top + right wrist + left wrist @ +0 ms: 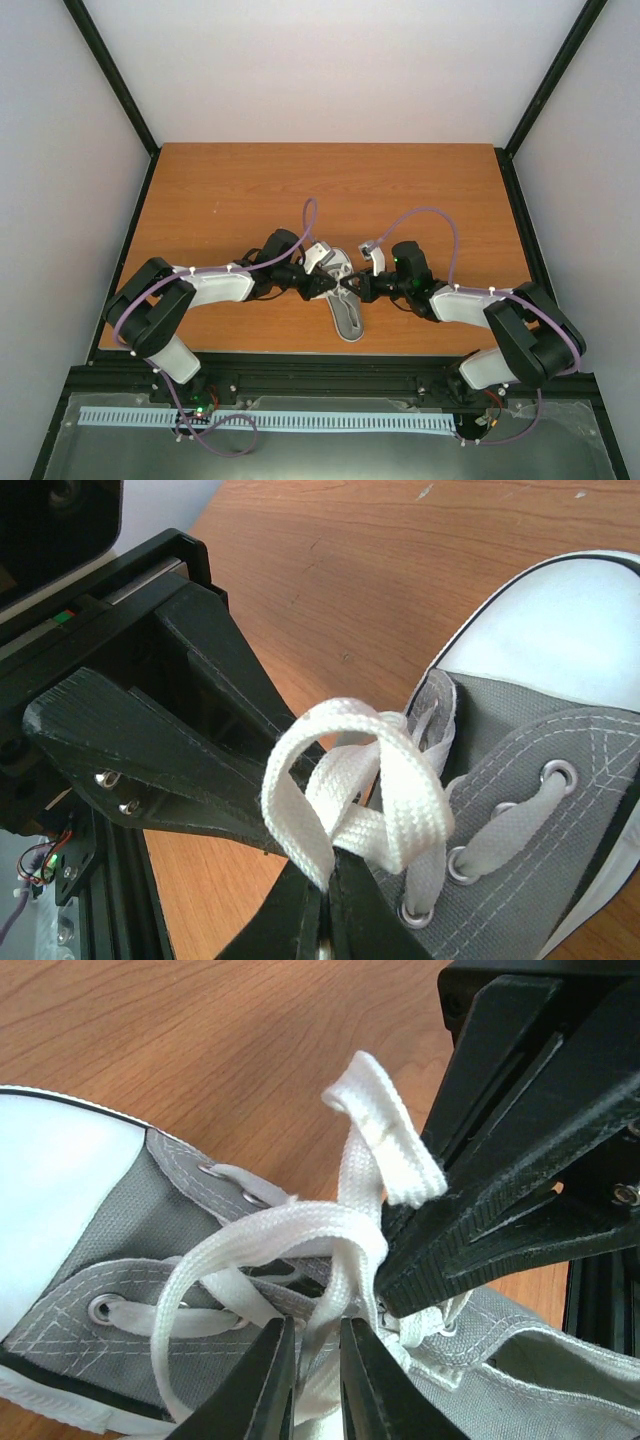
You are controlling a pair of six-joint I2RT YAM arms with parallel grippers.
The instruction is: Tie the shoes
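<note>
The grey canvas sneaker (pixel 345 305) lies by the middle of the worktop's (pixel 400 190) near edge, its white laces (pixel 300 1225) slack over the tongue. I see my right pincer (pixel 325 905) pressed together on a lace loop raised above the eyelets. My left pincer (pixel 317 1338), nearly closed, pinches another strand just beside it.

Overhead plus wrist close-ups on shoe (pixel 347 318)

The left end effector (pixel 316 1345) pinches white laces (pixel 290 1225) over the grey shoe (pixel 130 1222); the right end effector (pixel 395 1265) clamps a loop (pixel 385 1130).
</note>
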